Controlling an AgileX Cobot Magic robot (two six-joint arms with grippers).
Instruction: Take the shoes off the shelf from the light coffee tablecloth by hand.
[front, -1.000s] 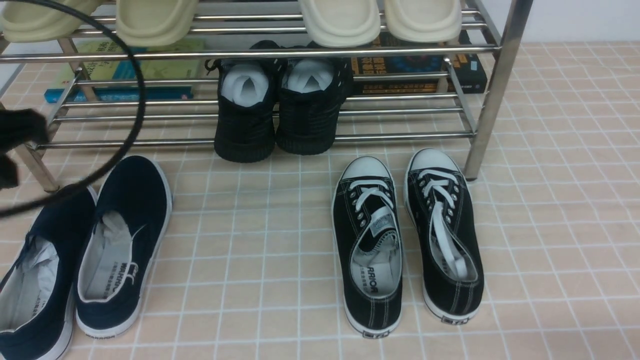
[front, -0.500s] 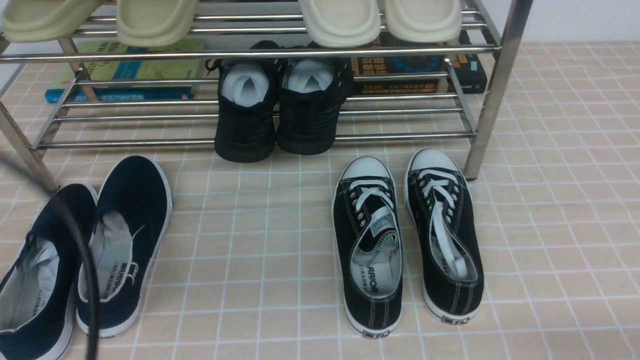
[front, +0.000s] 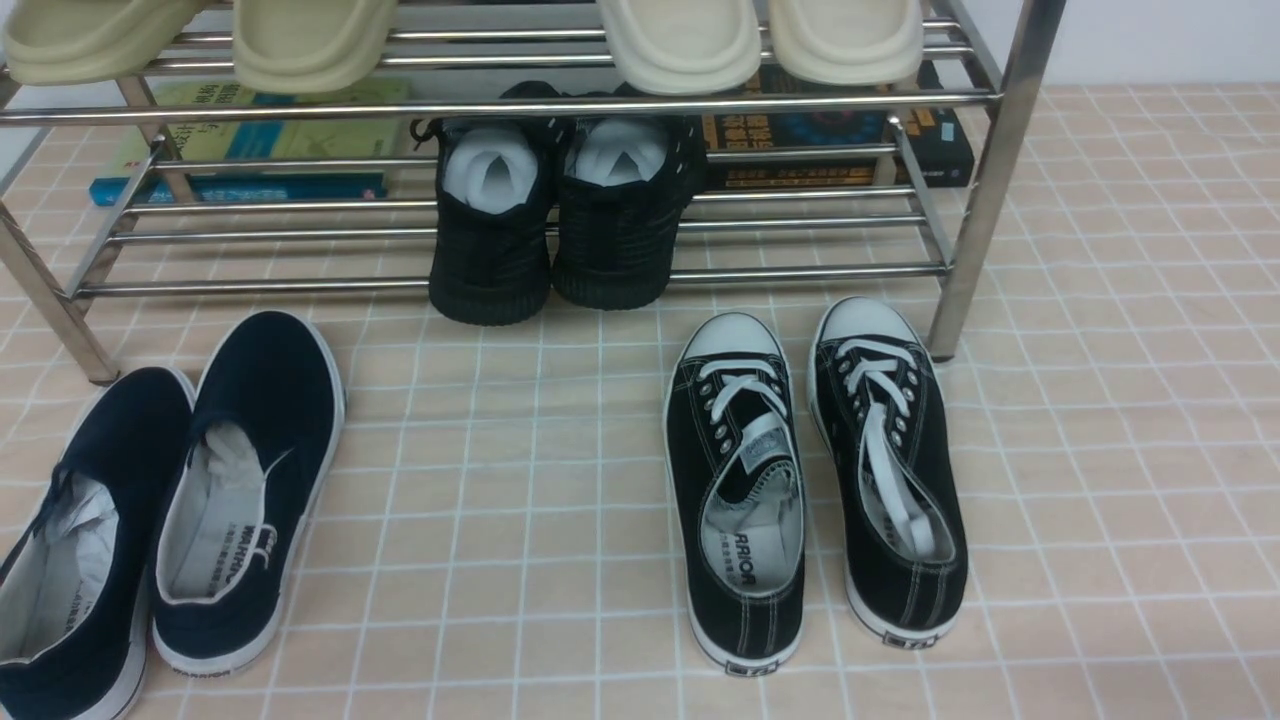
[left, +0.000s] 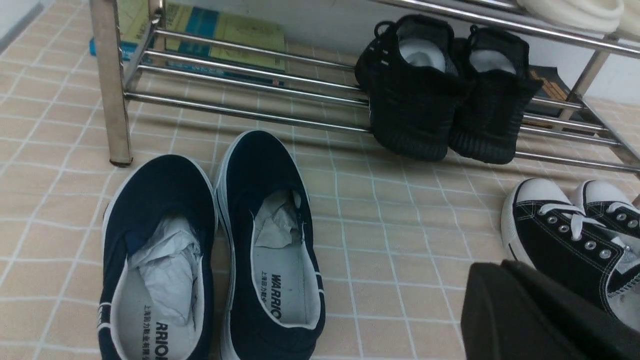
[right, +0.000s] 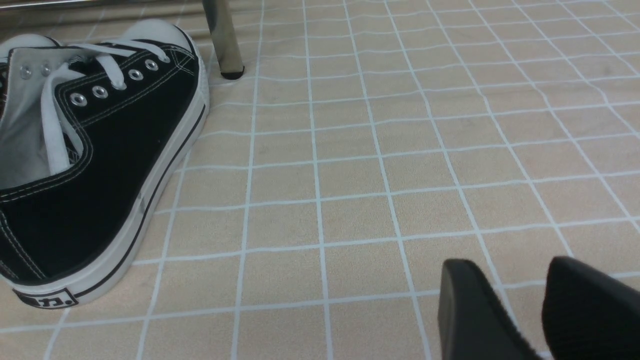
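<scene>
Both navy shoes (front: 170, 500) lie unmoved; cable gone; left claw (left: 505, 310) pressed together.

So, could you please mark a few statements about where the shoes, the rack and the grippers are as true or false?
1. The navy slip-ons lie on the checked cloth, off the chrome rack. True.
2. The all-black pair stands on the cloth beside the lace-up sneakers. False: it sits on the rack's lowest rails.
3. The left gripper grips a slip-on. False: it is shut on nothing.
4. The right gripper stands slightly open over bare cloth. True.
5. Cream slippers rest on an upper tier. True.
</scene>
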